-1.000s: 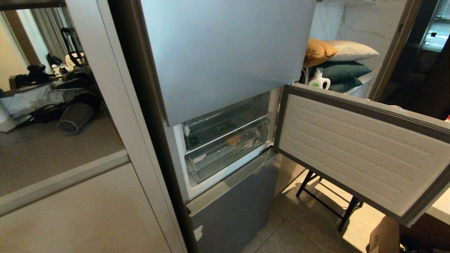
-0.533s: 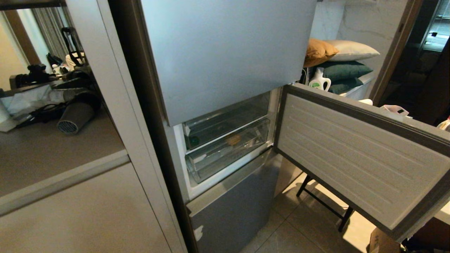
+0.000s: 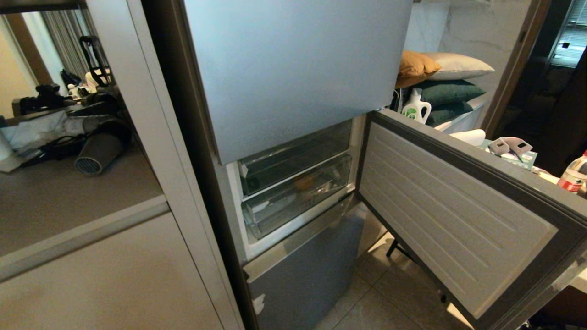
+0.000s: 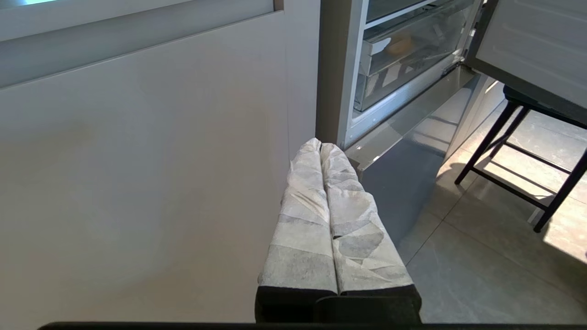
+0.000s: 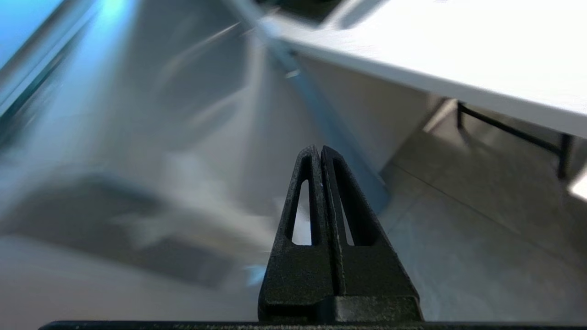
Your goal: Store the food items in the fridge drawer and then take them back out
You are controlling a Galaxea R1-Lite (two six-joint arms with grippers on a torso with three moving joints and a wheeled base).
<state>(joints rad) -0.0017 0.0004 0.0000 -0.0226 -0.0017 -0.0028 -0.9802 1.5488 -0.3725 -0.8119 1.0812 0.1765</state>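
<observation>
The silver-grey fridge has its middle door (image 3: 449, 220) hanging open to the right. Behind it sits the clear fridge drawer (image 3: 293, 206), pushed in. A tan potato (image 3: 304, 182) shows through the plastic, and again in the left wrist view as the potato (image 4: 400, 46) inside the drawer (image 4: 403, 78). I cannot make out the green pepper. My right gripper (image 5: 321, 149) is shut and empty, close to a blurred grey surface and out of the head view. Shut and empty too, my left gripper (image 4: 320, 144) with white-wrapped fingers is parked low beside the cabinet panel.
A black-legged stand (image 4: 518, 156) is on the tiled floor under the open door. Beyond the door are a water bottle (image 3: 575, 176), a detergent bottle (image 3: 416, 107) and stacked pillows (image 3: 440, 78). A hair dryer (image 3: 98, 151) lies on the counter at left.
The open door has swung toward me, its top edge dropping and uncovering the bottle and white items behind it. The drawer and potato have not moved.
</observation>
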